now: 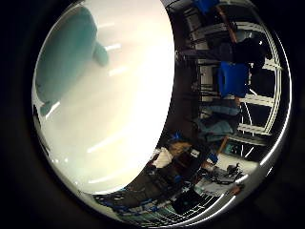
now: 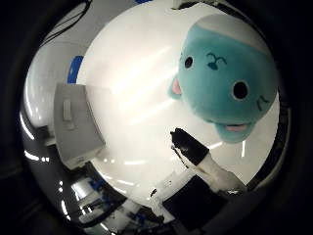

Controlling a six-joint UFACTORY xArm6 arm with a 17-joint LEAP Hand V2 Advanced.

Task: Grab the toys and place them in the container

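Observation:
A teal plush toy (image 2: 220, 73) with a round face and small dark eyes lies on the white table (image 2: 127, 88), close to the palm. In the right little finger side palm view its teal body (image 1: 67, 48) shows at the table's edge of the picture. My right hand (image 2: 201, 166) shows as a white and black finger reaching in beside the toy, its black tip a little away from the plush. The finger looks straight and holds nothing. A pale square container (image 2: 78, 122) stands on the table, away from the toy.
A blue chair stands off the table beyond the container. Past the table edge (image 1: 167, 143) the room shows blue chairs (image 1: 232, 78) and clutter on the floor.

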